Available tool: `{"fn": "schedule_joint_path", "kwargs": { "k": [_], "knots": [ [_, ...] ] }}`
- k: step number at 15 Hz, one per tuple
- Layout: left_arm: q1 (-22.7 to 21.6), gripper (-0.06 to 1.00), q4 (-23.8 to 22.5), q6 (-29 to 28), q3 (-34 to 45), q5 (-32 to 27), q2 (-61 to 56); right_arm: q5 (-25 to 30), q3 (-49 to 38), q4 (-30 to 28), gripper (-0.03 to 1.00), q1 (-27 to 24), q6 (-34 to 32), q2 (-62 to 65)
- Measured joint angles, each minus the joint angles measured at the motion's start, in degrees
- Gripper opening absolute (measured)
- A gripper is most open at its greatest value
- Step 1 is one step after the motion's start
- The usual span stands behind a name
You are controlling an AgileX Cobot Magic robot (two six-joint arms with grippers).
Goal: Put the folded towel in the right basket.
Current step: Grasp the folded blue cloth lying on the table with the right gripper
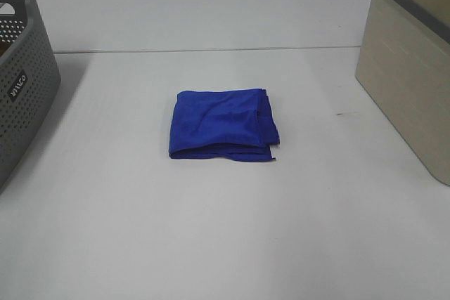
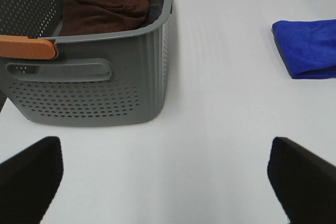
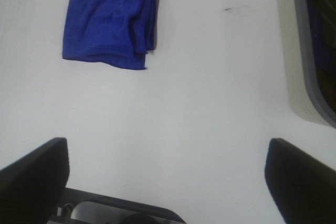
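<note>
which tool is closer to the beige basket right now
Right. The right tool is open, with the beige basket close beside it. The left tool is in front of the grey basket, at the opposite side of the table from the beige one.

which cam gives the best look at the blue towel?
Exterior high: the whole blue towel sits mid-frame, folded, between the grey basket and the beige basket. Right wrist also shows it whole, from above. Left wrist catches only one end, cut off by the frame.
</note>
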State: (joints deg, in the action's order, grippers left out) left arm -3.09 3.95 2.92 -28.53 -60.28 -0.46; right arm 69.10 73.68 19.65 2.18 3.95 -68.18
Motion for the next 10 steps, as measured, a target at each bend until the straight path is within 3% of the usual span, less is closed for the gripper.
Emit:
{"fn": "schedule_joint_path", "kwargs": {
  "k": [2, 4, 7, 10],
  "knots": [
    [0.0, 0.99, 0.0, 0.0, 0.0, 0.0, 0.0, -1.32, 4.13, 5.39, 0.96, 0.23, 2.12, -8.77],
    [0.0, 0.99, 0.0, 0.0, 0.0, 0.0, 0.0, -9.17, 5.33, 9.8, 0.96, 4.3, 4.24, -16.39],
    [0.0, 0.99, 0.0, 0.0, 0.0, 0.0, 0.0, -17.48, 5.67, 11.75, 0.95, 11.75, 4.58, -31.28],
    [0.0, 0.99, 0.0, 0.0, 0.0, 0.0, 0.0, -19.42, 8.65, 12.83, 0.95, 12.09, 5.96, -45.38]
  ]
}}
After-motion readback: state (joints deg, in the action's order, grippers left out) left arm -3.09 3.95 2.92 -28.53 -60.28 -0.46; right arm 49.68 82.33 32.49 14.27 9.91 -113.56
